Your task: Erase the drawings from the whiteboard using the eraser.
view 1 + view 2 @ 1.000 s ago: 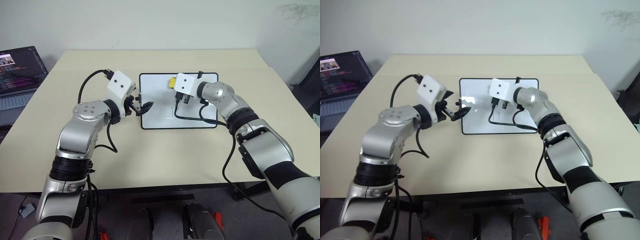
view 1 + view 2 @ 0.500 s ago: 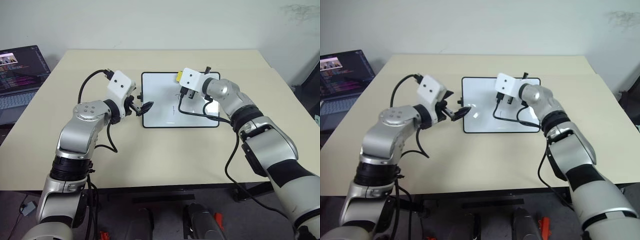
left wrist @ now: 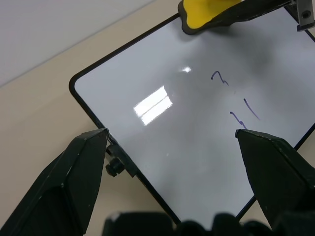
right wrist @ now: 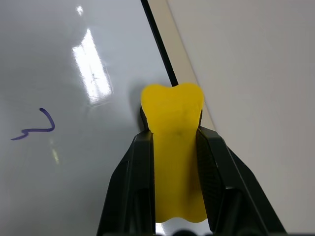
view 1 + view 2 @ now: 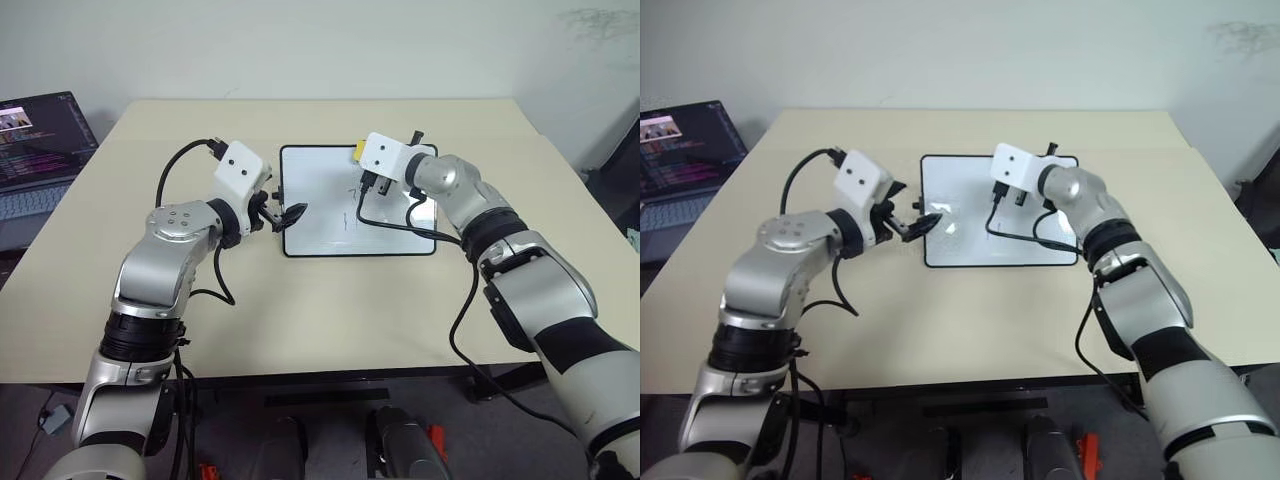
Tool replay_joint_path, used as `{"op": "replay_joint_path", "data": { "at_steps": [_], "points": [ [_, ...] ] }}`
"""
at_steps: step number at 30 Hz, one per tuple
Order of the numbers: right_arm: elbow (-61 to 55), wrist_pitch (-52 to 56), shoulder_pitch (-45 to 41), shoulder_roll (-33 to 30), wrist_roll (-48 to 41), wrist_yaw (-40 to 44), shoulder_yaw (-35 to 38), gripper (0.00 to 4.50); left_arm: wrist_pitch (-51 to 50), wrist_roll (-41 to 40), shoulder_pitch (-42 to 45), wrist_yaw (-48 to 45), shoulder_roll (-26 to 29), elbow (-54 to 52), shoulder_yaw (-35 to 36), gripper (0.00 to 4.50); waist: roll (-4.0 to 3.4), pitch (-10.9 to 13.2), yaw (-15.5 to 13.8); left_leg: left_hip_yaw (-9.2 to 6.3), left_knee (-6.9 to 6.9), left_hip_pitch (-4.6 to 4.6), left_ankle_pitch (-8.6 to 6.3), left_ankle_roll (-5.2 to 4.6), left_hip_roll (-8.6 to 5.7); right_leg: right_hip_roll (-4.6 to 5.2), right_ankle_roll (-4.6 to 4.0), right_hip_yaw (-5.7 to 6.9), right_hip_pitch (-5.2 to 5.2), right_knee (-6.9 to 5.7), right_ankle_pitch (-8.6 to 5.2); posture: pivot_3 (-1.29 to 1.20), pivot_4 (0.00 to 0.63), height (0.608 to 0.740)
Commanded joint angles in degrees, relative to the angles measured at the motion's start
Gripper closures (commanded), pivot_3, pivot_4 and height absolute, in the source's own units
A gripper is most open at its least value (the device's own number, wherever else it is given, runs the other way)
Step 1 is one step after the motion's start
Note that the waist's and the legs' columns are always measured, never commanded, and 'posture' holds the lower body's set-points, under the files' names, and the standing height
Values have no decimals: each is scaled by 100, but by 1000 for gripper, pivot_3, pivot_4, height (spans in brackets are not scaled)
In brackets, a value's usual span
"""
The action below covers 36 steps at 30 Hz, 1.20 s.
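The whiteboard [image 5: 320, 215] lies flat on the worktop [image 5: 330, 310], its drawings [image 3: 236, 101] near the middle. The right arm reaches over its far edge, fingers [image 4: 174, 182] clamped on the yellow eraser [image 4: 173, 123] at the board's far rim. The left arm's fingers [image 3: 172, 182] stand spread wide, holding nothing, at the board's near-left edge.

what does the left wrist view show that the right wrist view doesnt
Left wrist view: the left hand, open, straddling the whiteboard at a black knob on its side edge, plus three drawings.

Right wrist view: the right hand shut on the eraser, close up, by the board's far edge, with one stroke.

Both: glossy white board, yellow eraser, tan table.
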<state>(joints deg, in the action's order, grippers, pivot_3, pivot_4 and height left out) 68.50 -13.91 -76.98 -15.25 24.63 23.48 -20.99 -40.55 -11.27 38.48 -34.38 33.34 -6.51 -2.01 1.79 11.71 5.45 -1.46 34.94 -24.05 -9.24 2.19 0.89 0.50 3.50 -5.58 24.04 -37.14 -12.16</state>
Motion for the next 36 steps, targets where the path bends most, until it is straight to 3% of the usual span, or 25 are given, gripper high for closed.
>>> {"op": "replay_joint_path", "data": {
  "at_steps": [1,9,14,23,28,32,36],
  "points": [
    [-134,-29,183,71,18,145,-39,3667,134,24,97,9,15,-163,54,0,0,0,30,0,0,0,0,0,1,-1,0,0,0,0,0,0,150,740],
    [-186,43,61,-78,-124,-54,205,3667,134,20,82,16,-5,-174,50,0,0,0,85,-1,0,0,0,0,1,-1,1,1,0,-1,1,0,150,740],
    [-621,71,-10,-200,-897,298,910,3668,153,27,106,9,-44,-155,27,0,0,1,71,-3,-1,-11,0,0,0,0,2,2,3,7,1,0,150,740],
    [-3054,1256,1064,-820,-2048,1328,1766,3670,184,17,116,-27,2,-146,75,0,0,1,15,-6,-12,-24,-2,1,0,0,7,6,12,15,-2,0,150,740],
    [-4512,2121,1942,-1046,-2595,1997,1846,3670,180,0,63,-59,55,-192,89,0,0,1,6,-3,-6,-25,-2,0,0,0,8,4,14,10,-1,0,150,740],
    [-5307,2647,2388,-1160,-2619,2217,1685,3670,191,1,63,-110,114,-170,84,0,0,1,6,-2,-6,-24,-2,1,1,-1,7,3,15,8,-1,0,150,740],
    [-5385,2794,2507,-1301,-2222,2055,1444,3670,221,34,63,-146,149,-124,66,0,0,1,-2,-1,-3,-24,-2,1,1,-1,7,3,14,9,-1,0,150,740]
  ]
}}
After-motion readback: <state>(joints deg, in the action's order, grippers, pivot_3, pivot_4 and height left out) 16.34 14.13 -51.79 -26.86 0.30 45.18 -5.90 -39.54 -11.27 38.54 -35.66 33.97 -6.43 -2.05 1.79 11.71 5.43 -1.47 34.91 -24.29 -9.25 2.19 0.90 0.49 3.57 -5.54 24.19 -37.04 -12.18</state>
